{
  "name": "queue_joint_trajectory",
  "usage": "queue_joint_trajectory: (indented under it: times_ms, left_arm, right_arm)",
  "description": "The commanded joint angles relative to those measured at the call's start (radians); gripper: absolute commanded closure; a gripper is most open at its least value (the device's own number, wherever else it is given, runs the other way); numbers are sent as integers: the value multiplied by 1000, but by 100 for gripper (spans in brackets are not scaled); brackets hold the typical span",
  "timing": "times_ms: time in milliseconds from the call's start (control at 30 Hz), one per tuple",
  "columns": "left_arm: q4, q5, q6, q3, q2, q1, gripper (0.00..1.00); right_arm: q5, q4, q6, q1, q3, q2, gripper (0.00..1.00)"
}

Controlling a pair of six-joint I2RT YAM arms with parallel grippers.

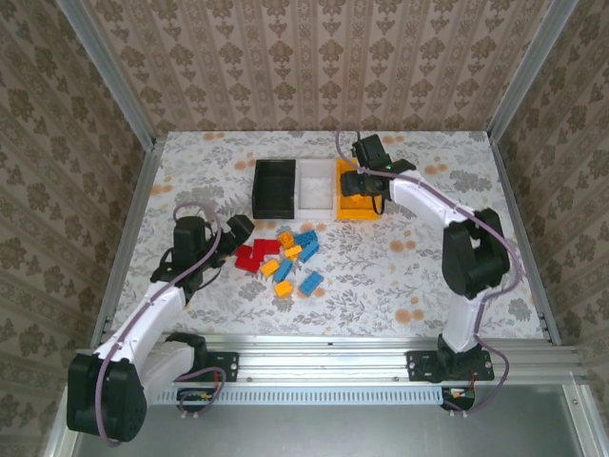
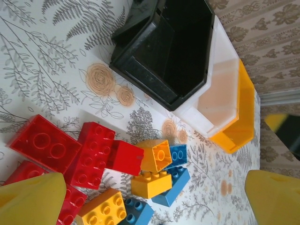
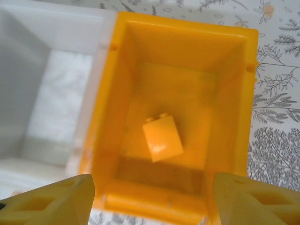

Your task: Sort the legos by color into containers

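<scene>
Currently right gripper (image 3: 152, 201) spread above orange-yellow bin (image 3: 183, 23); left gripper (image 2: 150, 199) spread over the packed lego pile (image 2: 96, 152). We risk pinching two colours together.

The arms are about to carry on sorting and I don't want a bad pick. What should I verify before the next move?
1. The right claw is open and holds nothing: ok.
2. The orange-yellow brick lies inside the orange-yellow bin: ok.
3. The left claw is open above the pile: ok.
4. The red bricks lie close under the left claw: ok.
5. Pile bricks lie apart for a clean grasp: not ok. The red bricks touch, and a tilted orange brick leans on its neighbours.
6. Whether red goes in the black bin or the white bin: cannot tell.
</scene>
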Motion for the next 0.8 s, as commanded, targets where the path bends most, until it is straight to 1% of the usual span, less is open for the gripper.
queue_joint_trajectory:
  times_ms: [0, 67, 100, 133, 233, 267, 333, 433, 567, 667, 767]
  left_arm:
    - [-37, -57, 12, -27, -14, 3, 0]
    - [-89, -90, 13, -29, -26, 11, 0]
    - [-106, -103, 15, -32, -32, 15, 0]
    - [-119, -116, 10, -37, -43, 20, 0]
    - [-150, -165, -28, -63, -72, 30, 0]
    - [-155, -177, -39, -73, -83, 34, 0]
    - [-153, -191, -49, -94, -101, 39, 0]
    - [-137, -198, -63, -126, -122, 43, 0]
    - [-141, -173, -67, -132, -131, 46, 0]
    - [-121, -132, -61, -138, -128, 45, 1]
    - [-108, -111, -59, -139, -121, 44, 1]
  right_arm:
    - [53, 50, 43, 116, -102, -162, 32]
    - [74, 84, 76, 212, -179, -204, 36]
    - [73, 104, 90, 253, -209, -208, 37]
    - [75, 125, 102, 295, -234, -203, 41]
    - [71, 134, 140, 404, -245, -137, 52]
    - [70, 146, 144, 437, -245, -110, 53]
    - [84, 164, 153, 482, -227, -45, 53]
    - [84, 165, 150, 499, -146, 69, 48]
    - [152, 139, 106, 485, -34, 193, 42]
    - [157, 117, 79, 477, 13, 236, 42]
    - [158, 105, 56, 479, 35, 243, 41]
